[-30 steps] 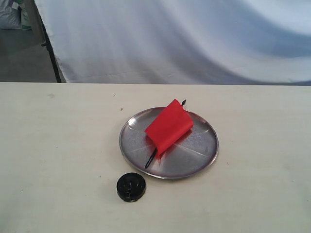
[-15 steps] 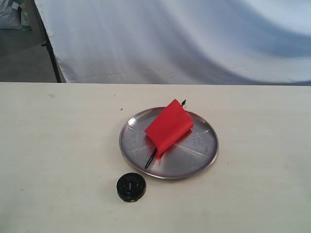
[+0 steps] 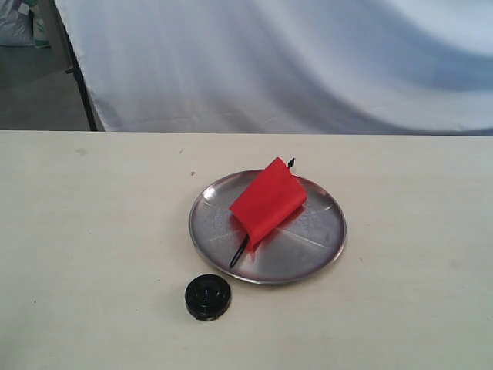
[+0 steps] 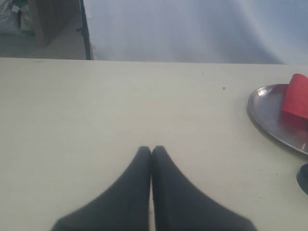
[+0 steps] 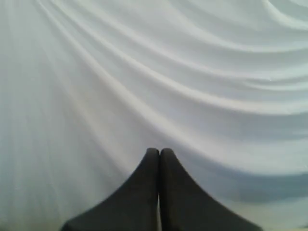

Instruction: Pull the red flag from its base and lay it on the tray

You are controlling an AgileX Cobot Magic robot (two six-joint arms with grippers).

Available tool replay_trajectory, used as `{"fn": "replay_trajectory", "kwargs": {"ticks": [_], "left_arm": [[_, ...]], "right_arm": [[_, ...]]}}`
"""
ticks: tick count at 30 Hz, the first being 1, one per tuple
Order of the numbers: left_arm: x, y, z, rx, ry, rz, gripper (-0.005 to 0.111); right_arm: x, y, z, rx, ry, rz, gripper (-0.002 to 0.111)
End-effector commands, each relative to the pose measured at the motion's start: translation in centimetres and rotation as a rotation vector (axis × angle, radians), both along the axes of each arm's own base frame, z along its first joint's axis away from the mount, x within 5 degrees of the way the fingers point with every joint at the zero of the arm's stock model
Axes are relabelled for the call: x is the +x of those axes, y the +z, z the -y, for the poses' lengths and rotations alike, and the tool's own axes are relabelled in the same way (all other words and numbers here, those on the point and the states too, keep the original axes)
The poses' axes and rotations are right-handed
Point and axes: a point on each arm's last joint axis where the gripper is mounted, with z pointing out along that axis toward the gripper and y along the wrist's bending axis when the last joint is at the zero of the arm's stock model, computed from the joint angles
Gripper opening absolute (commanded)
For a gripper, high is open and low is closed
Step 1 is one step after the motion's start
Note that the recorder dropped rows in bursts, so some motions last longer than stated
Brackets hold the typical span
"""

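The red flag [image 3: 267, 202] lies across the silver tray [image 3: 312, 243] at the table's middle, its black pole slanting from the far rim to the near left rim. The black round base [image 3: 207, 297] stands alone on the table, just in front of the tray's left edge. Neither gripper shows in the exterior view. In the left wrist view my left gripper [image 4: 151, 150] is shut and holds nothing, well apart from the tray [image 4: 269, 113], the flag [image 4: 296, 96] and a sliver of the base [image 4: 304, 178]. My right gripper [image 5: 159, 152] is shut, faces the white curtain and holds nothing.
A white curtain [image 3: 293, 62] hangs behind the table's far edge. A dark metal stand leg [image 3: 81, 77] rises at the back left. The pale tabletop [image 3: 92, 231] spreads to either side of the tray.
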Motion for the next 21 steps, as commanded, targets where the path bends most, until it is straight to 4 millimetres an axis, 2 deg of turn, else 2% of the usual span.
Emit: {"fn": "replay_trajectory", "kwargs": {"ticks": [1, 5, 9, 13, 21], "left_arm": [[0.0, 0.0, 0.0, -0.004, 0.001, 0.005, 0.000], [0.0, 0.0, 0.0, -0.004, 0.001, 0.005, 0.000], [0.0, 0.0, 0.0, -0.004, 0.001, 0.005, 0.000], [0.0, 0.0, 0.0, -0.004, 0.001, 0.005, 0.000], [0.0, 0.0, 0.0, -0.004, 0.001, 0.005, 0.000]], "right_arm": [[0.1, -0.5, 0.5, -0.069, -0.081, -0.065, 0.000], [0.3, -1.3, 0.8, -0.055, -0.107, -0.126, 0.000], [1.0, -3.7, 0.7, -0.028, -0.091, -0.201, 0.000], [1.4, -5.9, 0.6, -0.101, -0.091, -0.269, 0.000], [1.5, -7.3, 0.7, -0.134, -0.097, -0.397, 0.000]]}}
